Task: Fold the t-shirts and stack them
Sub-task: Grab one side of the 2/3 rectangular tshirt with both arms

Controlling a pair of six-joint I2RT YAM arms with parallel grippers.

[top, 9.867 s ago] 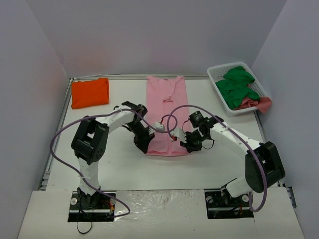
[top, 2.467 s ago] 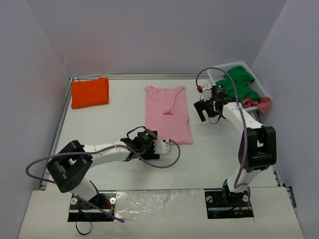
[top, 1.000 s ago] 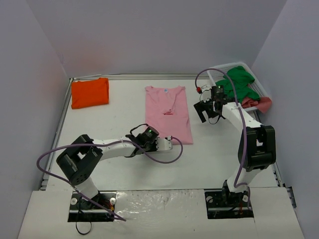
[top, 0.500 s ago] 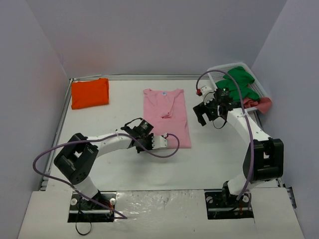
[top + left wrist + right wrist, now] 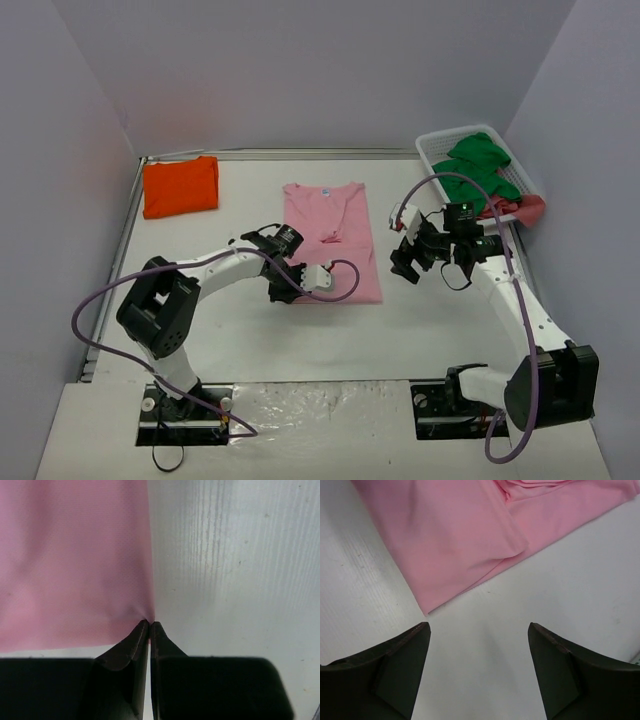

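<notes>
A light pink t-shirt (image 5: 330,235) lies folded into a long strip in the middle of the table. My left gripper (image 5: 284,289) sits at its near left corner. In the left wrist view this gripper (image 5: 149,623) is shut on the edge of the pink cloth (image 5: 75,555). My right gripper (image 5: 405,262) hovers open over bare table just right of the shirt. Between its fingers (image 5: 479,626) is only table, with the shirt's near right corner (image 5: 455,535) ahead of them. A bright orange t-shirt (image 5: 181,186) lies folded at the far left.
A white slatted basket (image 5: 437,150) at the far right holds green cloth (image 5: 478,172), with a reddish-pink cloth (image 5: 515,208) hanging over its side. A raised rim (image 5: 125,230) runs along the table's left and far edges. A purple cable (image 5: 345,283) loops over the shirt's near end.
My left gripper has dragged the pink t-shirt's near corner leftward and the shirt has shifted left. My right arm has drawn back toward the near side, and its jaws have narrowed somewhat.
</notes>
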